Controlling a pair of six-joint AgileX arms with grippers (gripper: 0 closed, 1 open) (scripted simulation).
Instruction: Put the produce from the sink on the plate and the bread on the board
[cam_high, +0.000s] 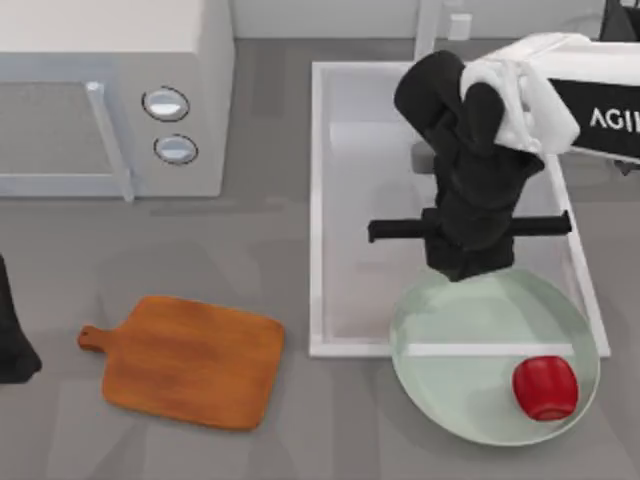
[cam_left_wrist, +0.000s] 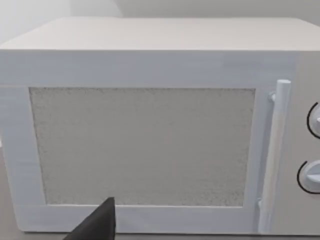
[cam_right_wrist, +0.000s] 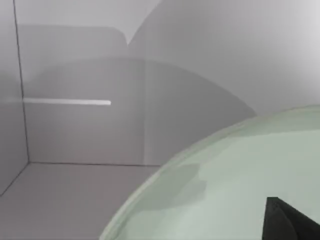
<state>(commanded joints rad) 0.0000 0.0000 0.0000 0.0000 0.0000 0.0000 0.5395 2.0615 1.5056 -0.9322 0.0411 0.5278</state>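
You are working on a grey bench (cam_high: 270, 250). Take the sink (cam_high: 318, 200) as your landmark: the white microwave (cam_high: 110, 100) stands well to its left, door closed in the left wrist view, and the board (cam_high: 190, 360) lies bare to its lower left. The pale green plate (cam_high: 450, 400) overlaps the sink's near rim, and the red produce (cam_high: 545, 387) already rests on it, toward its right edge. Your right claw (cam_high: 470, 265) hangs over the sink's near end, just above the plate's far rim; whether its fingers are apart or together I cannot tell. The left claw (cam_high: 12, 350) is parked far left of the sink. Judged from this, the produce step is done. No bread is in view; your next move likely calls for opening the microwave.
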